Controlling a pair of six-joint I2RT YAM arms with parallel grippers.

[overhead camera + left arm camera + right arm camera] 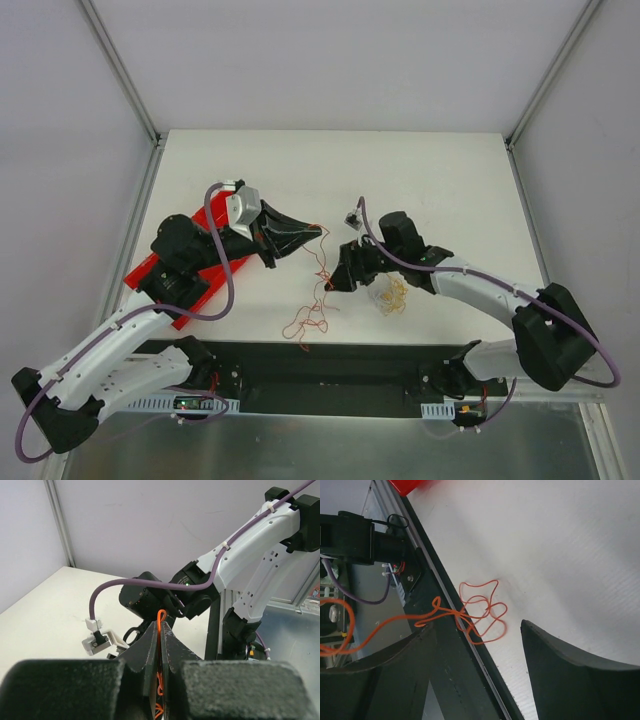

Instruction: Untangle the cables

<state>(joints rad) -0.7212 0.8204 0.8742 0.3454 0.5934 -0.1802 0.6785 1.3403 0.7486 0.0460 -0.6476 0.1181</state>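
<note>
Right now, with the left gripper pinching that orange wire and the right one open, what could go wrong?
1. The orange wire is thin; a pull might slip it from the shut left gripper.
2. Its loops cross in a tangle; if the open right gripper grabs wrongly, pulling could tighten it.
3. The yellowish clump lies close by the right arm, which could drag it.

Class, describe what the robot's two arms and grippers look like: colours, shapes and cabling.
Both the left arm and right arm have white shells with black joints. A thick purple cable runs along each. The left gripper and right gripper have broad, black, tapering fingers.
</note>
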